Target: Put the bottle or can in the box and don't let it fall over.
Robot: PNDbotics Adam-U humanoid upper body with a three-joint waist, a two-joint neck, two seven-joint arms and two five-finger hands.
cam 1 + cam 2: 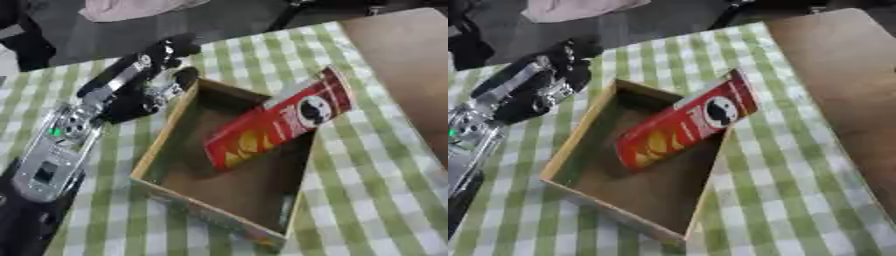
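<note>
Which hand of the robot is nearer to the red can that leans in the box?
The left. The left hand is beside the box's far left corner, apart from the red can leaning on the right wall. The right hand shows in neither view.

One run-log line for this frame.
red chip can: tilted in wooden box, top on rim | left hand: beside box, touching nothing | right hand: unseen

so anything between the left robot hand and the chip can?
Only the box's far-left wall. The left robot hand sits just outside that wall; the red chip can lies tilted inside, bottom on the box floor, top propped on the right rim.
</note>
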